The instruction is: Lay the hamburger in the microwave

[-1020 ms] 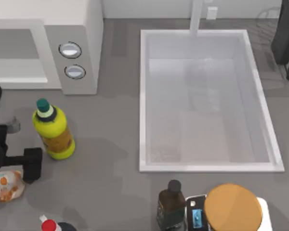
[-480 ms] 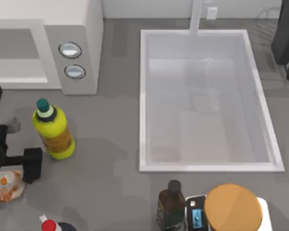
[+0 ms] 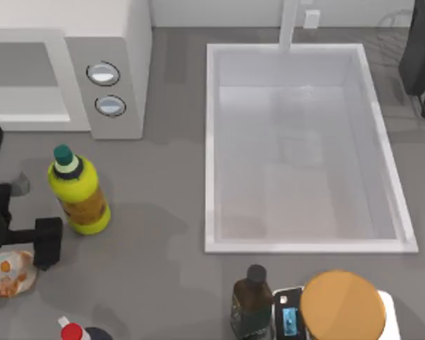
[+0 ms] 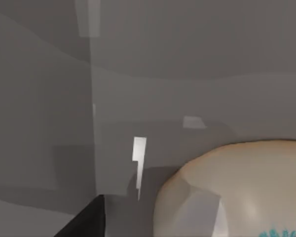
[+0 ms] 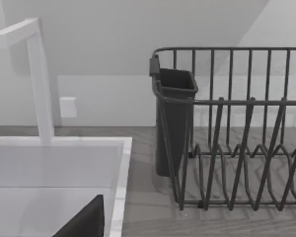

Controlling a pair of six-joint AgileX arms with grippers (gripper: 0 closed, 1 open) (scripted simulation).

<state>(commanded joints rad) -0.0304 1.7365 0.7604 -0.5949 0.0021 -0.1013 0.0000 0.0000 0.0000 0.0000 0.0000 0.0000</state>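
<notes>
Hardly anything is moved since a second ago: the left gripper is kept low over the hamburger, at the table's left edge below the microwave. Whether it is clenched cannot be told. A firm hold is needed before lifting, and the yellow bottle close by should not be bumped.

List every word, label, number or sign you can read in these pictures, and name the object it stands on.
No text can be read.
yellow bottle: brown label, too blurred.
dark bottle: label too small.
small device beside it: blue screen, no legible characters.
hamburger: teal marks at the edge, cut off.
</notes>
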